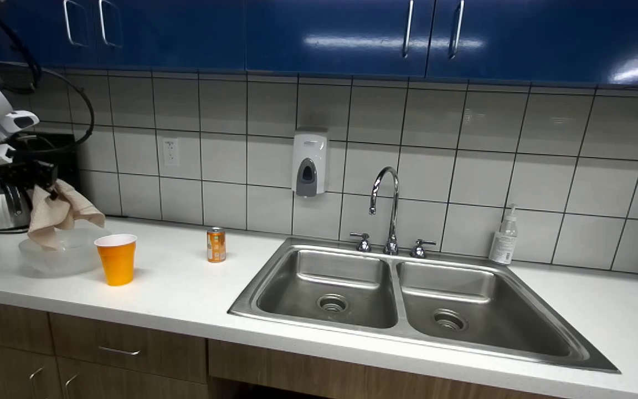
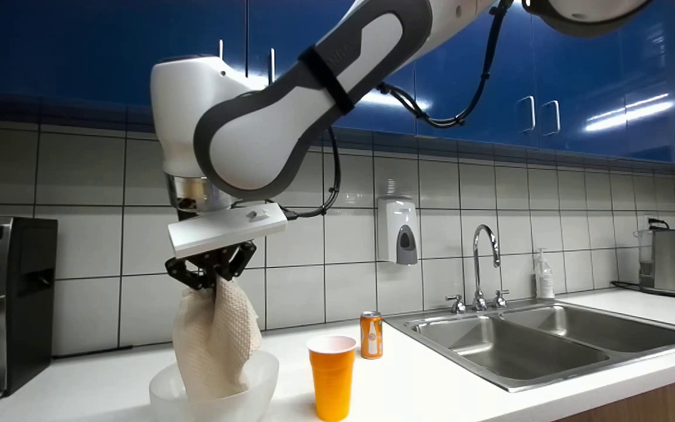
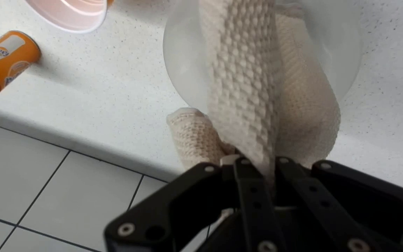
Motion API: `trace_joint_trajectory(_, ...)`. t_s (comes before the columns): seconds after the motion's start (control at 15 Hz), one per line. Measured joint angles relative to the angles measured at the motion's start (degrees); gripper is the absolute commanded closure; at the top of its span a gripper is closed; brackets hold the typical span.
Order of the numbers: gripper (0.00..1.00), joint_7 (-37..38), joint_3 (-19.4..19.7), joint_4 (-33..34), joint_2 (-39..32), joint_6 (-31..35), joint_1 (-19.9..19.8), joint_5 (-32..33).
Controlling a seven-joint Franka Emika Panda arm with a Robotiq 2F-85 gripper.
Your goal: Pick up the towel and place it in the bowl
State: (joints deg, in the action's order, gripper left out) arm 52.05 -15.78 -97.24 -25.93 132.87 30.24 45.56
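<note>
The placing step is in hand: the towel [image 2: 217,346] hangs from the jaws above and partly within the bowl [image 2: 259,378], and by the look of it only the final lowering and the release are left. The jaws are closed to about the thickness of the cloth, with a bunched part of it pinched between them, as the wrist view shows. Below them the towel falls in loose folds; in an exterior view its lowest end dips past the bowl's rim and appears to be inside, though whether it touches the bottom cannot be told. In the wrist view two folds cross the outline of the rim toward the tiled wall [image 3: 82,189], so they could drape outside if let go from this height. The next move likely calls for a short descent, perhaps with a slight shift away from the wall, then parting the jaws and rising straight up so that no cloth clings. The orange cup [image 2: 333,380] stands upright on the table [image 1: 175,266] just beside the bowl, the drink can [image 2: 371,334] beyond it, so sideways travel that way is best kept small.
</note>
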Motion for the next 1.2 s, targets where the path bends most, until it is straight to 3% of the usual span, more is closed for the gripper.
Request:
trace_joint_trajectory(0.67,0.99,0.0,2.5,0.0,-3.1,0.0,1.4,-5.9)
trace_joint_trajectory(0.73,0.69,0.0,2.6,0.0,-3.3,0.0,1.4,-6.4)
trace_joint_trajectory(0.8,0.68,0.0,2.8,0.0,-3.5,0.0,1.5,-6.9)
trace_joint_trajectory(1.2,0.25,0.0,3.9,0.0,-4.0,0.0,1.8,-8.8)
